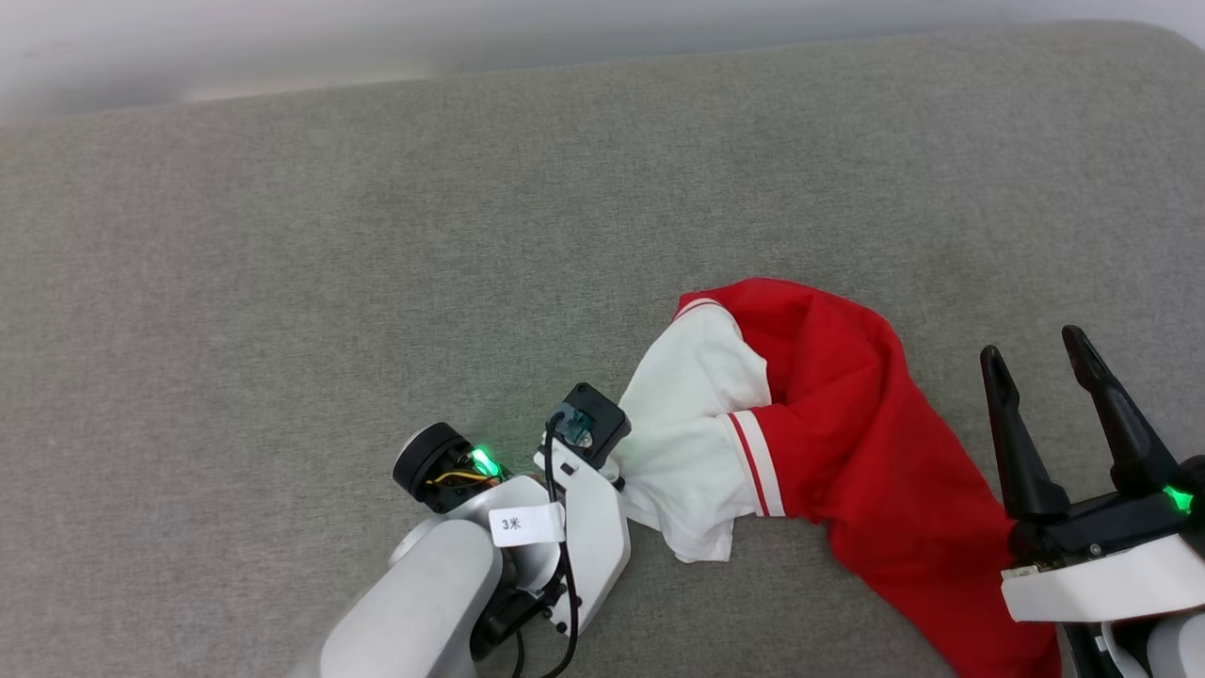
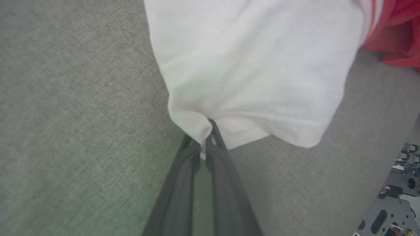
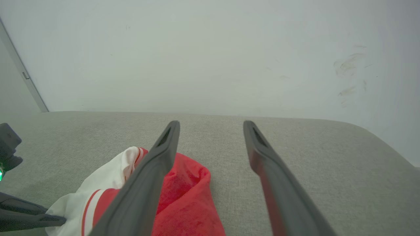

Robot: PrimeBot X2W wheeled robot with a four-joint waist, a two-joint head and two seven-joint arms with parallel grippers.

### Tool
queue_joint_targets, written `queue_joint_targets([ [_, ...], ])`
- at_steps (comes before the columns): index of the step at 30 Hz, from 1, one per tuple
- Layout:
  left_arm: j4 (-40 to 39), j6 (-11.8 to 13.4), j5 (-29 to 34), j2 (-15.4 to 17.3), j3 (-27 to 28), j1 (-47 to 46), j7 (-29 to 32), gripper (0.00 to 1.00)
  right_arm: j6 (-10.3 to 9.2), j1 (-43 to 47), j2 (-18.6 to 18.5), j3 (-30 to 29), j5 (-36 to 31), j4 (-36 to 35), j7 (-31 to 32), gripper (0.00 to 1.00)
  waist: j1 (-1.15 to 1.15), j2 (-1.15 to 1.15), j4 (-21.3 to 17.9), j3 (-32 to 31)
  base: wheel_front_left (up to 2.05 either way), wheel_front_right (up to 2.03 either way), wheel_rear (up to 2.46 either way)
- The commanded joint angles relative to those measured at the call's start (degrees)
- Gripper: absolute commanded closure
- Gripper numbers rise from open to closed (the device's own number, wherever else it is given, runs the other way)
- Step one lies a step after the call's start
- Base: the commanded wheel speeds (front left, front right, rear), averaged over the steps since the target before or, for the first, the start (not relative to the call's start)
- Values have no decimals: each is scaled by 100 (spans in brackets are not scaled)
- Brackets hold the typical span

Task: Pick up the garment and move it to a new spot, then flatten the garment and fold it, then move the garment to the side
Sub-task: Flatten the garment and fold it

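Your head view spreads the grey fabric surface (image 1: 282,282) across nearly the whole frame. The garment (image 1: 847,424) lies crumpled at the lower right of centre. Its red body trails to the bottom edge, and a white sleeve (image 1: 697,424) is bunched on its left side.

The right wrist view adds what the head view blurs: a pale wall (image 3: 210,49) rising behind the surface's far edge.

The left wrist view gives you the grip itself. The left tool (image 2: 205,137) is clenched on a fold of the sleeve, with white fabric pinched between its fingers.

In the head view, the left arm (image 1: 442,584) comes up from the bottom edge, left of centre, with its wrist turned toward the sleeve. The right tool (image 1: 1034,347) sits at the lower right, released and holding nothing. Its fingers are spread and point up the frame, close beside the red cloth.
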Motion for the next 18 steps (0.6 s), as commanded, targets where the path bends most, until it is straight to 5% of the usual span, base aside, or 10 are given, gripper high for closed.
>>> queue_joint_targets([
  [1,80,7,0,47,-5,62,-29,100,-2,-44,15,-2,-48,19,-11,0,0,0,40,-24,0,0,0],
  [10,-29,143,-180,187,229,317,-446,100,-2,95,-51,57,-148,198,-11,0,0,0,346,-445,0,0,0],
  [18,-593,465,-425,1025,904,825,-548,100,-2,222,-16,41,-245,452,-12,0,0,0,637,-785,0,0,0],
])
